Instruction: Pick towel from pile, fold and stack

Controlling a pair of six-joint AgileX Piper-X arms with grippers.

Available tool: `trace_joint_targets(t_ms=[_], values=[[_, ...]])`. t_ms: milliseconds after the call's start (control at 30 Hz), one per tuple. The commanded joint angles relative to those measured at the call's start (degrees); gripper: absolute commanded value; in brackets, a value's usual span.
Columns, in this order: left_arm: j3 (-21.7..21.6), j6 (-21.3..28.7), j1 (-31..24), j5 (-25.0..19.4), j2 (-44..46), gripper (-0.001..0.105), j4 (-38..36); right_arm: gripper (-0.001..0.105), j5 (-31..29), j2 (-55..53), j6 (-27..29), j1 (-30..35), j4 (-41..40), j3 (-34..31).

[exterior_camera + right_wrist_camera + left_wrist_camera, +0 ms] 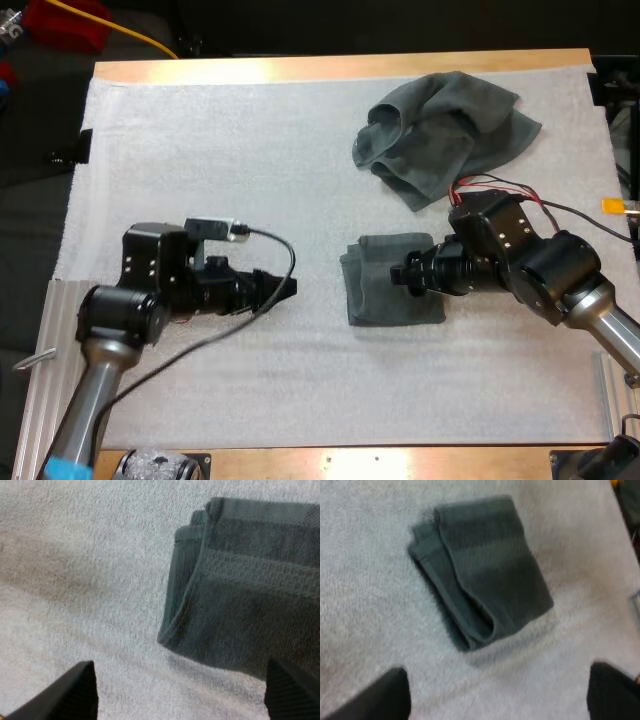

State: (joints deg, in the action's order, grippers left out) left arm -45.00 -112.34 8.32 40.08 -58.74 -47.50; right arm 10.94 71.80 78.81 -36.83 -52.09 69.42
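Far back on the right, the crumpled towel [445, 130] is seen, nearer the right gripper [398, 275] than the left gripper [290, 288]. Both are held spread apart, with nothing gripped.

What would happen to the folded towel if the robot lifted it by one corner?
The folded towel would probably flop open; its soft layers lie loose. Pushed, it would likely bunch up on the fuzzy mat rather than slide.
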Motion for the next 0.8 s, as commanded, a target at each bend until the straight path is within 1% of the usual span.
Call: trace_joint_targets(t_ms=[0,100,133,200,267,500,633,767], values=[[-0.15,-1.13,0.76,0.44,-0.71,0.070,2.36,0.067,-0.23,-0.35,0.73,-0.02,-0.53,0.33],[-0.15,-3.09,3.13,-0.19,-3.03,0.070,4.48,0.067,-0.23,-0.35,0.73,-0.02,-0.53,0.33],[-0.15,-3.73,4.05,-1.33,-3.63,0.070,5.07,0.067,-0.23,-0.35,0.73,-0.02,-0.53,0.33],[-0.15,-5.65,6.39,-5.82,-5.58,0.070,6.39,0.067,-0.23,-0.35,0.73,-0.02,-0.53,0.33],[-0.15,-7.14,8.14,-7.03,-7.21,0.070,7.93,0.067,-0.26,-0.35,0.94,-0.02,-0.53,0.33],[-0.15,-13.78,13.67,-7.26,-14.46,0.070,17.39,0.067,-0.39,-0.35,0.93,-0.02,-0.53,0.33],[-0.15,-16.11,14.71,-6.61,-18.72,0.070,21.03,0.067,-0.39,-0.35,0.93,-0.02,-0.53,0.33],[-0.15,-17.88,14.84,-4.47,-23.41,0.070,24.58,0.067,-0.39,-0.35,0.93,-0.02,-0.53,0.33]])
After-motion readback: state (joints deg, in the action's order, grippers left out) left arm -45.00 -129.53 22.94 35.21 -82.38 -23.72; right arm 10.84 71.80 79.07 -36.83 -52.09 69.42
